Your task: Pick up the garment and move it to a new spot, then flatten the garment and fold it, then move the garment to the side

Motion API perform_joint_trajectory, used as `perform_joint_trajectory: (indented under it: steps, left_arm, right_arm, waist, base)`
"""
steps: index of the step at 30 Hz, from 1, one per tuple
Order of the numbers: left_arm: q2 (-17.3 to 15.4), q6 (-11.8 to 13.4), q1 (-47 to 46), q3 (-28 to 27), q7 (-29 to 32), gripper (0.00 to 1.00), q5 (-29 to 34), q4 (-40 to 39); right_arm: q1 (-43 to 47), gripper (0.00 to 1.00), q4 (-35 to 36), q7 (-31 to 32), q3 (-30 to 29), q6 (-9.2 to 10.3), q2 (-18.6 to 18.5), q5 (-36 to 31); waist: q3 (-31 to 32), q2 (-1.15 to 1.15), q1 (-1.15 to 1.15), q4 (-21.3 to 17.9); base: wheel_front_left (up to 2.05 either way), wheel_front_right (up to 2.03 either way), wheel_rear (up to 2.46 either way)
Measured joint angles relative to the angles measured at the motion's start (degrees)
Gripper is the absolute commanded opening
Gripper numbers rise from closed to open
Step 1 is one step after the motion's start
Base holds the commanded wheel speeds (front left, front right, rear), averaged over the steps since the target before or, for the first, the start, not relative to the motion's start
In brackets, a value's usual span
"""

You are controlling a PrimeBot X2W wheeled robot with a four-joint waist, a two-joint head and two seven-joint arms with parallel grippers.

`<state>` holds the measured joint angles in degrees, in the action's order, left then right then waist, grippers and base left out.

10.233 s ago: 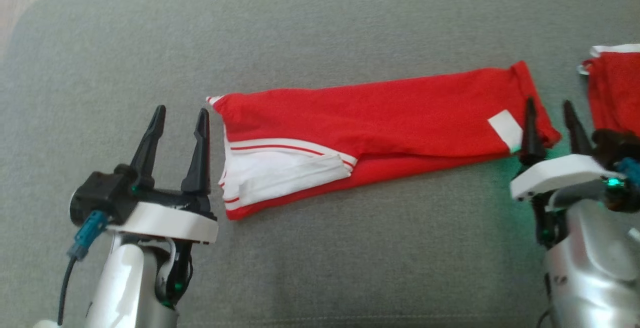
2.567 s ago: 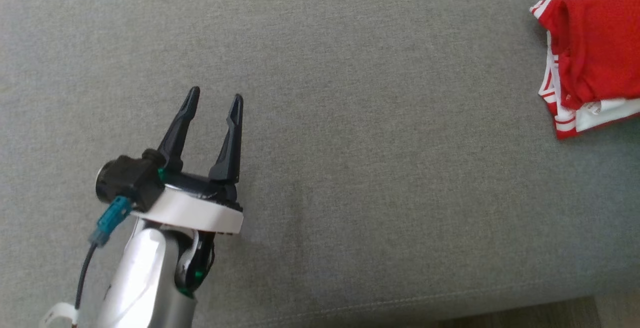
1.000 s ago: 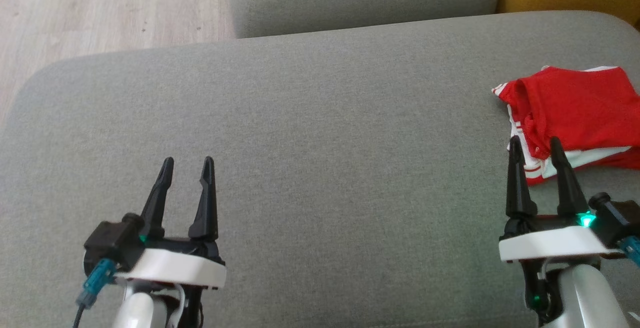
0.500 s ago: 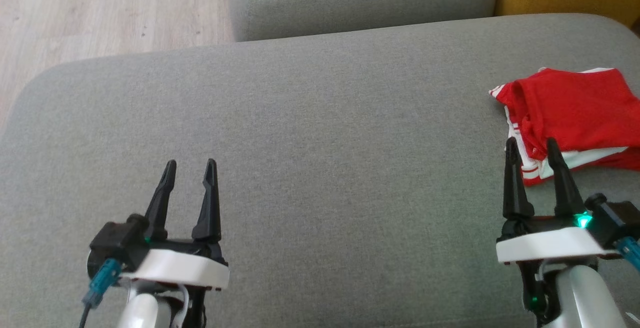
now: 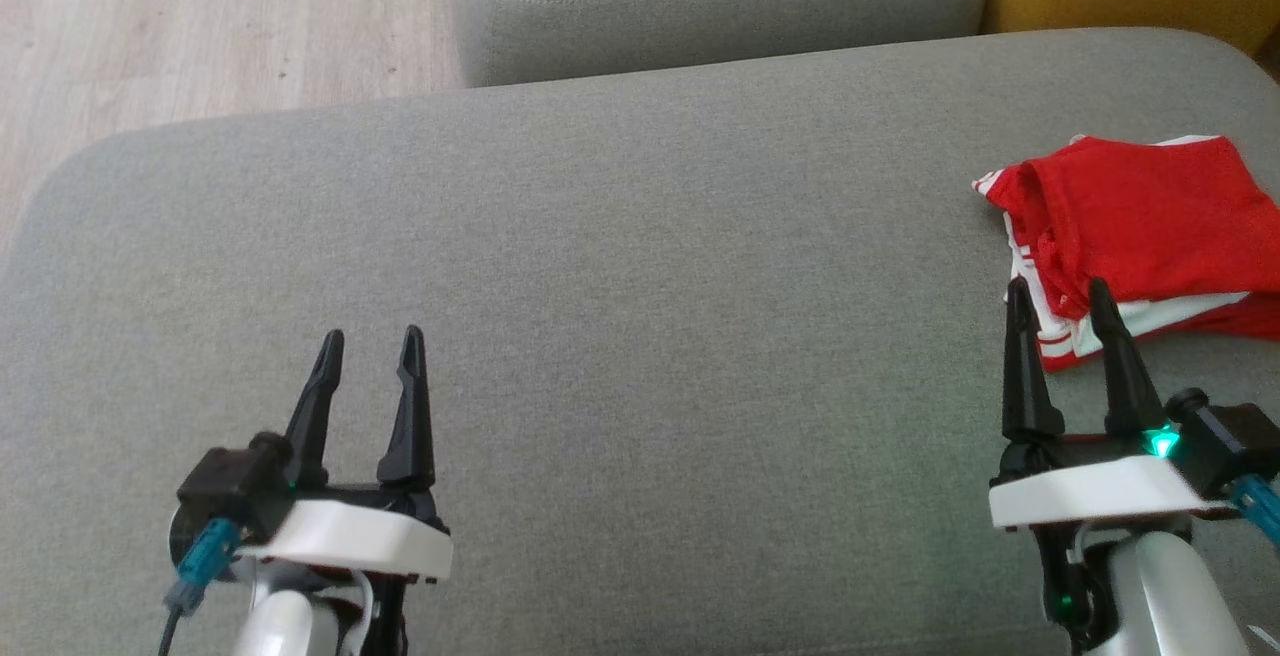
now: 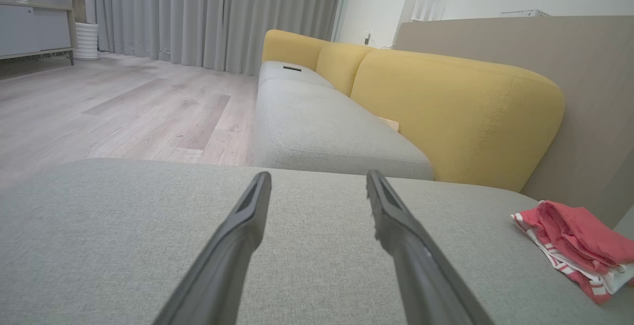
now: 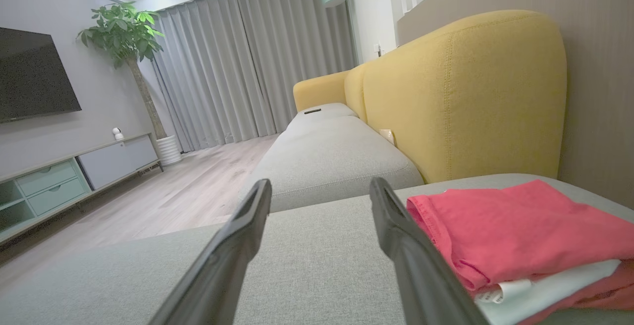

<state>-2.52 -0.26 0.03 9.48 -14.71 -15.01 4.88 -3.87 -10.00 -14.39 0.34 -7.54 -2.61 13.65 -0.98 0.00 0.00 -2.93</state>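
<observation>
Folded red-and-white garment [image 5: 1140, 226]: lies at right end of grey seat cushion [image 5: 640, 266], near yellow backrest [image 7: 460, 92]. Right gripper [image 5: 1057, 284]: fingers spread apart, holding nothing, tips just beside garment's near-left corner; contact with fabric cannot be told. Left gripper [image 5: 372, 334]: fingers likewise apart, empty, over bare cushion, well apart from garment. Wooden floor [image 5: 200, 26] beyond cushion.

Grey sofa cushion [image 5: 640, 286] spanning most of the frame; a folded red-and-white garment [image 5: 1130, 236] lies on it at the right edge.
</observation>
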Motion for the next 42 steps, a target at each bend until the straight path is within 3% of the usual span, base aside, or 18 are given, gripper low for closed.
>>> perform_joint_trajectory:
  steps: [17, 18, 24, 42]
  left_arm:
    - [0.0, 0.2, 0.0, -1.0, 0.0, 1.0, -0.2, 0.3]
    - [0.0, 0.3, 0.0, -1.1, 0.0, 0.0, -0.3, 0.2]
    - [0.1, 0.3, 3.0, -0.8, 0.4, 0.0, -0.9, 5.2]
    - [0.1, -0.8, 3.1, -1.4, 2.8, 0.0, -12.6, 6.1]
  right_arm:
    - [0.0, 1.0, 0.0, 0.0, 0.0, 0.0, 0.0, 0.5]
    - [0.0, 0.0, 0.0, 0.0, 0.0, 0.0, 0.0, 0.5]
    - [2.7, 0.0, -5.0, 0.3, 0.0, 0.0, 0.1, 1.1]
    - [3.2, 0.0, -5.1, 2.9, -0.5, 0.0, 0.1, 12.8]
  waist:
    - [0.0, 0.0, 0.0, -0.2]
    - [0.0, 0.0, 0.0, -0.2]
    - [0.0, 0.0, 0.0, -0.1]
    - [0.1, 0.0, 0.0, 0.3]
  base:
    - [0.0, 0.0, 0.0]
    - [0.0, 0.0, 0.0]
    - [0.0, 0.0, 0.0]
    - [0.0, 0.0, 0.0]
